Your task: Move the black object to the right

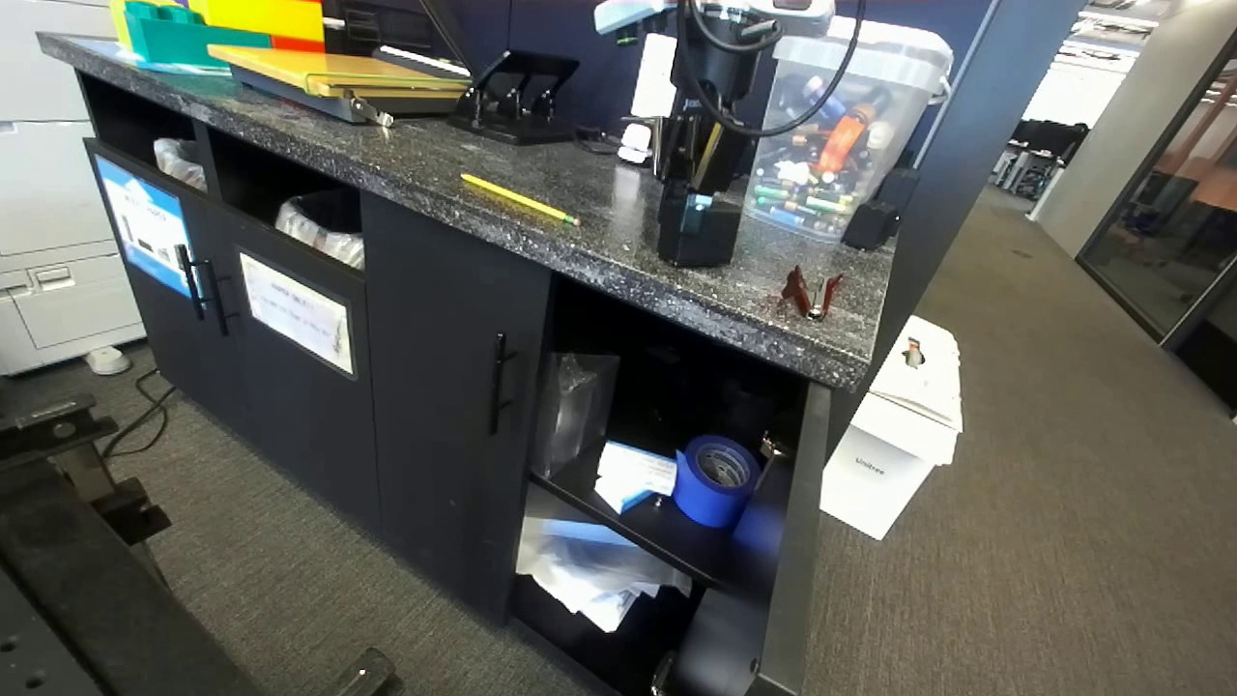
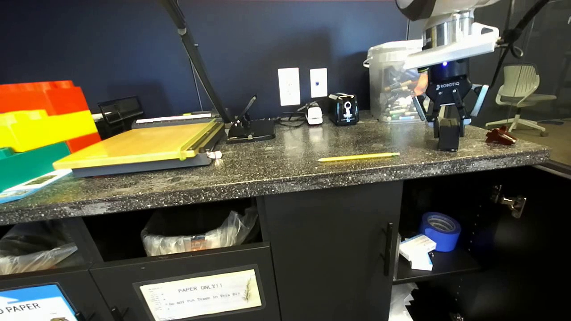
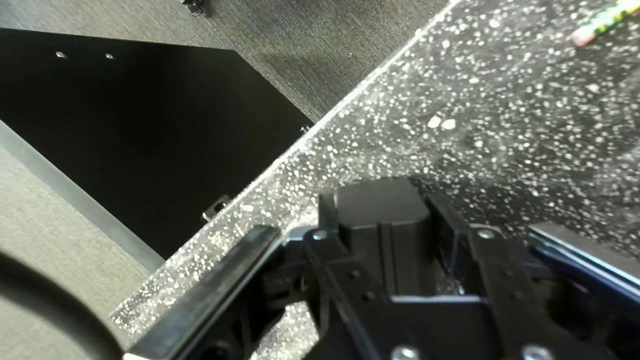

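Observation:
The black object (image 1: 696, 234) is a plain matte block standing upright on the speckled counter near its front edge. It shows in both exterior views (image 2: 448, 137) and in the wrist view (image 3: 382, 202), where a groove runs along one face. My gripper (image 2: 449, 128) points down with its fingers on either side of the object. In the wrist view my gripper (image 3: 381, 212) has one finger against or very close to the object. A narrow gap with counter showing lies between the object and the other finger. The lower finger parts blend with the black object in an exterior view.
A red staple remover (image 1: 812, 295) lies close by (image 2: 500, 136). A yellow pencil (image 2: 359, 157) lies along the counter. A clear bin of markers (image 1: 841, 135) and another black item (image 1: 873, 224) stand behind. A paper cutter (image 2: 142, 145) stands farther off. The counter edge (image 3: 300, 145) is close.

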Controlling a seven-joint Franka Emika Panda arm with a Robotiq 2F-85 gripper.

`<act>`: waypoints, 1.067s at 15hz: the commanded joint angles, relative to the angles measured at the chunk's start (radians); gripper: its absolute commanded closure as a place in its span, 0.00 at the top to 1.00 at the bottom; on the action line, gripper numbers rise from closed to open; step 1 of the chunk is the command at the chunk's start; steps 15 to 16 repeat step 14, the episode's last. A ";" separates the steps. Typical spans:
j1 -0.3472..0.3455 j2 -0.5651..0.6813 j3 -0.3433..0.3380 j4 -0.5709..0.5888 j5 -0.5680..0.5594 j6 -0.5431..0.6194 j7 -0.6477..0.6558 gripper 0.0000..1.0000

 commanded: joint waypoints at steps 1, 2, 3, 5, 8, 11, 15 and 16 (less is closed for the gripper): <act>0.017 0.022 -0.028 0.006 -0.031 0.010 -0.005 0.23; 0.021 0.021 -0.027 0.006 -0.035 0.016 -0.006 0.23; 0.024 0.019 -0.024 0.006 -0.034 0.015 -0.011 0.72; 0.026 0.009 -0.009 0.012 -0.026 -0.011 -0.036 0.73; 0.032 -0.038 0.035 0.005 0.014 -0.049 -0.129 0.92; 0.037 -0.038 0.031 -0.005 0.022 -0.034 -0.152 0.91; 0.043 -0.086 0.048 -0.008 0.036 -0.088 -0.194 1.00; 0.043 -0.086 0.048 -0.008 0.036 -0.088 -0.194 1.00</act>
